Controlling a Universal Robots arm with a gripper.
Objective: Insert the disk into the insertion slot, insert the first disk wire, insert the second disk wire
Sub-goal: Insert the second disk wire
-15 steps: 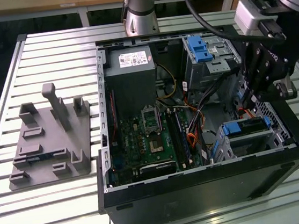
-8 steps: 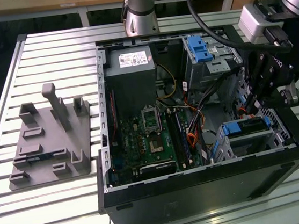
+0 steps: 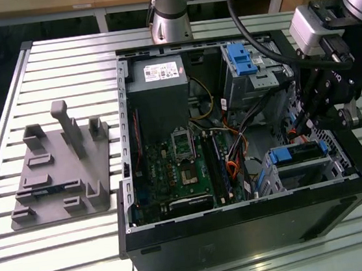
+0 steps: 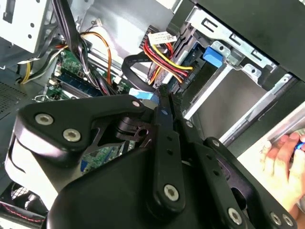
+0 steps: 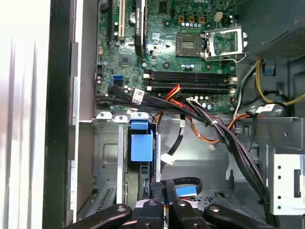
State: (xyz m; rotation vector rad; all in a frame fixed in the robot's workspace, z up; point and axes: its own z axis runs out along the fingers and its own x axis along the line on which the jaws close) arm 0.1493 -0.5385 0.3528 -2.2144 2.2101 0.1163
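The disk [image 5: 141, 145] sat inside the insertion slot [image 5: 106, 164], the bright blue end of its carrier facing out of the silver cage directly ahead of the jaws. The gripper [image 5: 162, 189] hung close to that end with its jaws drawn nearly together, and they appeared to pinch the plug end of a black disk wire [image 5: 188, 182]. This flat cable carried a blue tag and curled away to one side of the jaws in a short loop. Just beyond the jaws and the cage, a wire bundle [image 5: 190, 112] of red, yellow, orange and black leads crossed the case. Farther ahead lay the green motherboard [image 5: 190, 47]. In the second wrist view, a person's hand [image 4: 283, 160] rested behind the jaws and off to one side, outside the cage wall. In the exterior view, the upper bay [image 3: 241, 60] with its blue latch stood well apart from the jaws at the far end of the open computer case [image 3: 245, 239]. A grey fixture [image 3: 57, 169] lay on the slatted table [image 3: 60, 51] across the case from them.
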